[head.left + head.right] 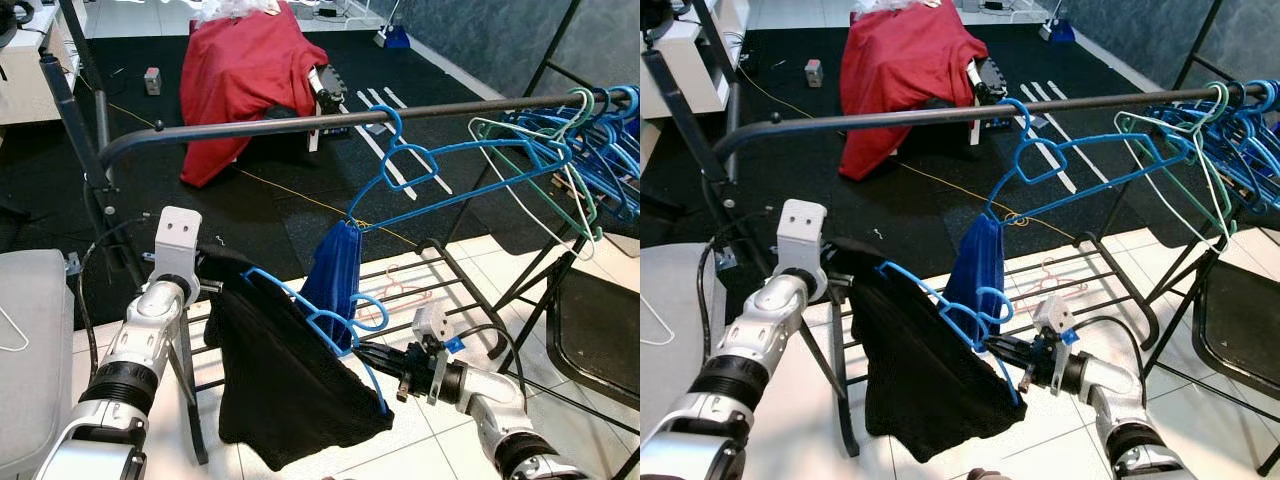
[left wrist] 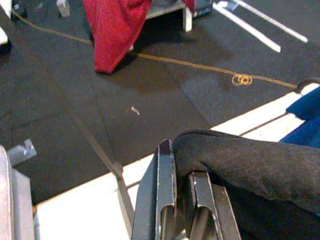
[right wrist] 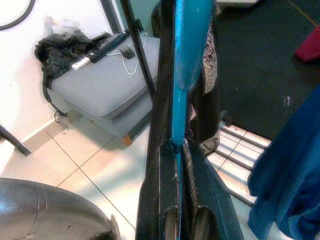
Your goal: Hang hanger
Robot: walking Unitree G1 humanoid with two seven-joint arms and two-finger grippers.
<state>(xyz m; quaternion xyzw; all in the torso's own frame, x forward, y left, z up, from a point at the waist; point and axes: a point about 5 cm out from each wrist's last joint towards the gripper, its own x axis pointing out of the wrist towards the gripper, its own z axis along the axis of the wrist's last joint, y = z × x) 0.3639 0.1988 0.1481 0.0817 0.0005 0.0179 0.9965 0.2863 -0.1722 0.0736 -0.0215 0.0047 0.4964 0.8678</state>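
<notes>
The right gripper pinches the blue plastic hanger, jaws pressed together; the left gripper grips its black knit garment — which could slide off (weight hangs low) below the dark metal rail.

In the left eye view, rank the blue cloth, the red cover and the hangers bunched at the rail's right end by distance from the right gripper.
1. Blue cloth, just above the right gripper.
2. Bunched hangers, up on the right.
3. Red cover, far back.

My arms are silver with black ribbed joints, black cables, white wrist blocks and long black fingers.
</notes>
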